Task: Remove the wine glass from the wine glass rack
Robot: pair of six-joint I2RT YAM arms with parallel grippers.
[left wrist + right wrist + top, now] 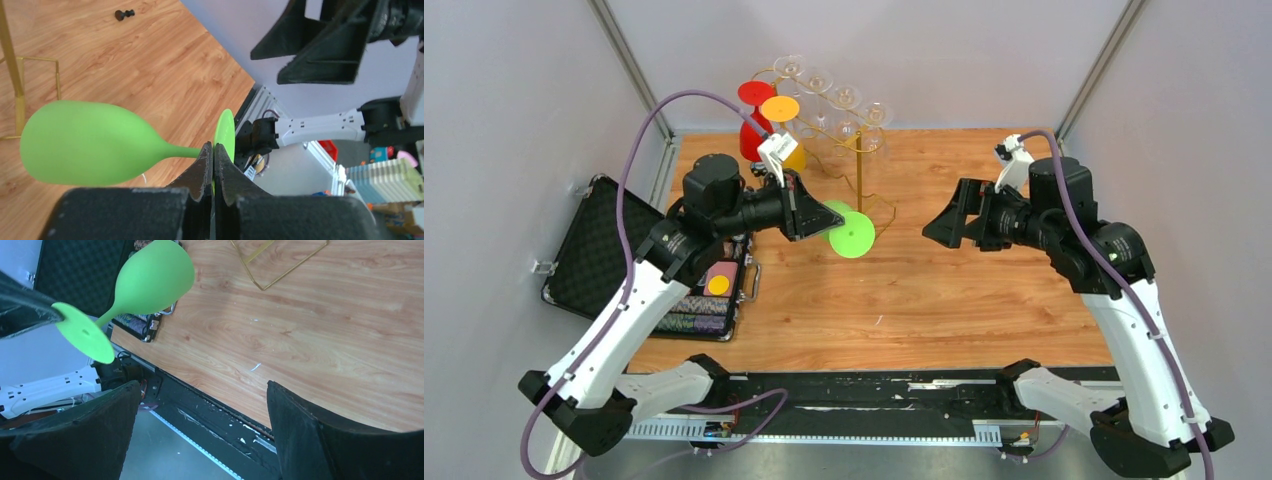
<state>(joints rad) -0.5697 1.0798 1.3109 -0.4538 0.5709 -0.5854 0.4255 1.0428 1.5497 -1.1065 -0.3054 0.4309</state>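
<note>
Two hands in my view: the left hand is pinching the green wine glass by its stem, bowl lying sideways above the worktop, just beside the gold wine glass rack post. The right hand hangs spread wide, empty, facing it.

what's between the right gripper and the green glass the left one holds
Only bare wooden table; the top view shows nothing between the right gripper and the green wine glass. The gold rack stands farther back.
</note>
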